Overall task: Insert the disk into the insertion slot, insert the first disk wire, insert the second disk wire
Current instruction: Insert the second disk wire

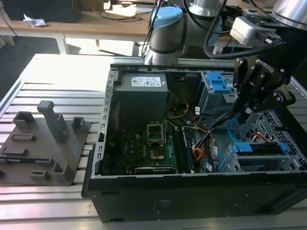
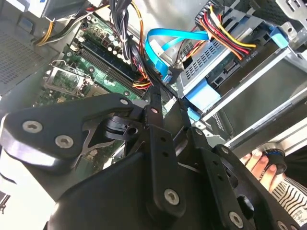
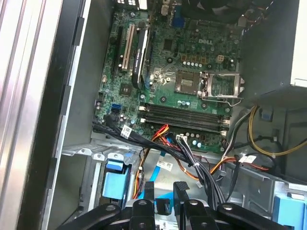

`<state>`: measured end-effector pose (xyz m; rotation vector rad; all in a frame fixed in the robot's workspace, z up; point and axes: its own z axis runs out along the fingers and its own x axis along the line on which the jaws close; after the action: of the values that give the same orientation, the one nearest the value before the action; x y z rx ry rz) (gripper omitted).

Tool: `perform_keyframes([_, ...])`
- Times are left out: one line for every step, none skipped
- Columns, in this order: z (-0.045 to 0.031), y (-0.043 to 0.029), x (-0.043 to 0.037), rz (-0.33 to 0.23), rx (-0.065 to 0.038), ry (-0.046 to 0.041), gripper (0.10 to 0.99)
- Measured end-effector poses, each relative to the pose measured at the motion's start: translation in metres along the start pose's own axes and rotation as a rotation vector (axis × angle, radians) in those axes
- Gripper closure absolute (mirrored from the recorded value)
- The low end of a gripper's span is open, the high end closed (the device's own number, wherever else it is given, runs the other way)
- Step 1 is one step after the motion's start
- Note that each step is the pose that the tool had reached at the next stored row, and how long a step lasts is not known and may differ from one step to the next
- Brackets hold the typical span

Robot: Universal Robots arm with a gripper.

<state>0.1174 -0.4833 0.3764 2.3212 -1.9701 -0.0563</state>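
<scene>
The disk (image 1: pixel 259 148), grey in its bright blue carrier, sits inside the insertion slot (image 1: pixel 233 160), the grey metal cage at the case's front right in the exterior view. The second wrist view shows the disk (image 2: pixel 211 64) with its blue carrier end facing out. My gripper (image 1: pixel 244 115) hangs just above the cage. It is open at the second disk wire (image 2: pixel 168 40), a light-blue flat loop ending in a dark connector at my fingertips (image 2: pixel 156 91). A blue piece of the wire (image 3: pixel 163 205) shows between the fingers. The red-orange first disk wire (image 1: pixel 261 136) curves above the disk.
The open case holds the green motherboard (image 3: pixel 192 72), black cable bundles (image 3: pixel 192 158) and another cage with blue latches (image 1: pixel 218 84). A person's hand (image 2: pixel 259 165) rests by the case edge. A grey fixture (image 1: pixel 48 139) stands on the slatted table at the exterior view's left.
</scene>
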Motion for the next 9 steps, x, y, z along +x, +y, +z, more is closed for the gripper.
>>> perform_keyframes([0.0006,-0.0011,-0.0008,-0.002,0.0,0.0021,0.784])
perform_keyframes([0.0018,-0.0032,-0.0023,-0.004,-0.001,0.0067,0.784])
perform_keyframes([0.0037,-0.0061,-0.0042,-0.007,-0.002,0.0151,0.784])
perform_keyframes([0.0044,-0.0071,-0.0049,-0.008,-0.003,0.0182,0.784])
perform_keyframes([0.0053,-0.0083,-0.0057,-0.009,-0.003,0.022,0.784])
perform_keyframes([0.0065,-0.01,-0.0068,-0.011,-0.004,0.0273,0.784])
perform_keyframes([0.0073,-0.0111,-0.0075,-0.012,-0.005,0.0312,0.784])
perform_keyframes([0.0084,-0.0127,-0.0083,-0.013,-0.006,0.0381,0.784])
perform_keyframes([0.0092,-0.0138,-0.0088,-0.014,-0.007,0.0441,0.784])
